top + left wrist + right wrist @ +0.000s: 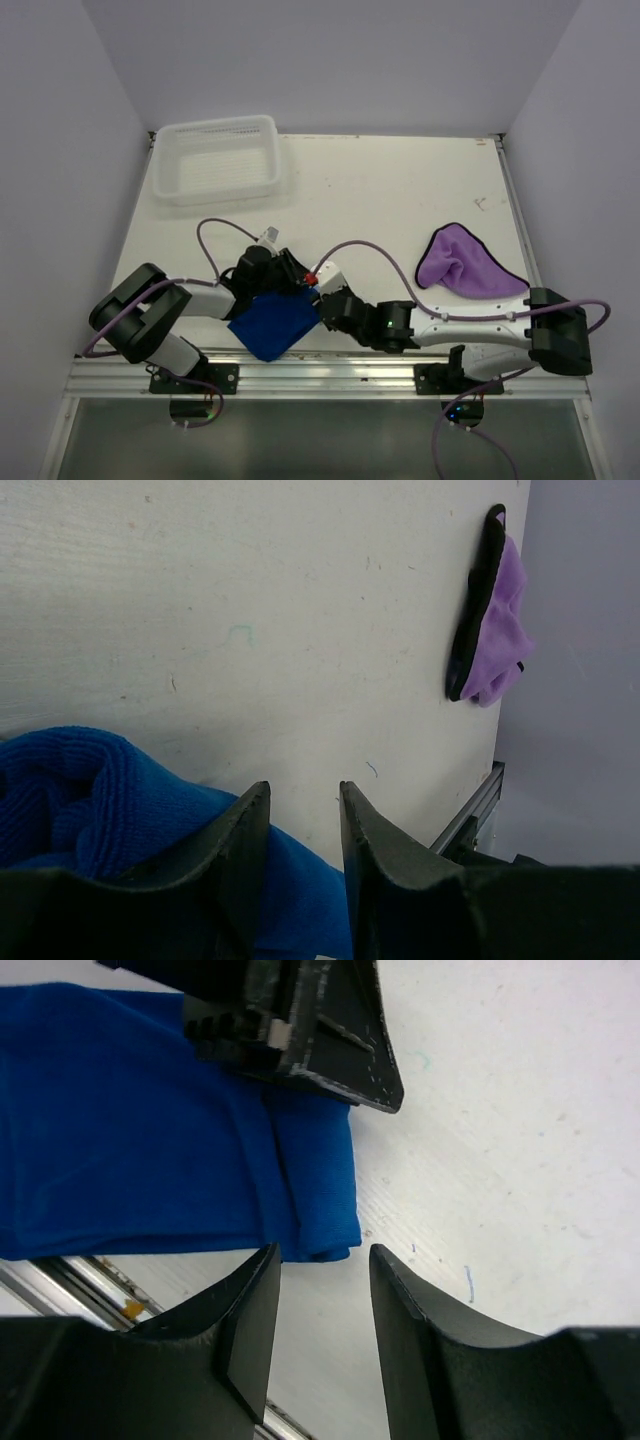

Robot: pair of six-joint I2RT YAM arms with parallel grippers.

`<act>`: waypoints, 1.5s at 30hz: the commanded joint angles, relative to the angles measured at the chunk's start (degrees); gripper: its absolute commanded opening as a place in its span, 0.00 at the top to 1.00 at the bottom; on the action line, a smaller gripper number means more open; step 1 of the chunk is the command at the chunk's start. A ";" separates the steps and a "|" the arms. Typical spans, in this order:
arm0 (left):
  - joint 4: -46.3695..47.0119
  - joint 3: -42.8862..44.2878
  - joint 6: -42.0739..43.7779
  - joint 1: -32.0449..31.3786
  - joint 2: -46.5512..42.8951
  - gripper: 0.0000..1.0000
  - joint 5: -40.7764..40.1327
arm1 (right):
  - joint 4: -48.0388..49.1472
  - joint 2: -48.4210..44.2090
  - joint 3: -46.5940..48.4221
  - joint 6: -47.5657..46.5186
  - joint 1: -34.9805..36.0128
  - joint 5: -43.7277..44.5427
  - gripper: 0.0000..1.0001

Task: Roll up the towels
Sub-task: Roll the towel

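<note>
Blue towel, folded at lower centre, awaits rolling; left gripper and right gripper, both part-open and empty, meet at its right edge. Likely next: pinch that edge. Purple towel lies crumpled, right

Bright, even overhead light, no glare; tabletop near white, scuffs readable. Shadows soft and faint throughout the top view. Wrist views: left pincer and right pincer dark, slightly soft up close; blue towel edges crisp.
</note>
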 commanded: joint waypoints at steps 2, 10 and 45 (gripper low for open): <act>-2.11 -2.10 0.96 -0.25 -0.54 0.62 -1.40 | 8.35 -6.18 -8.16 9.69 -13.07 -20.52 0.56; -2.64 -3.94 1.40 -0.25 -2.03 0.62 -1.66 | 18.21 -2.96 -11.88 19.10 -26.20 -39.28 0.53; -6.59 -3.85 4.13 -0.16 -4.76 0.62 -3.15 | 32.63 7.25 -16.10 31.07 -31.31 -51.77 0.47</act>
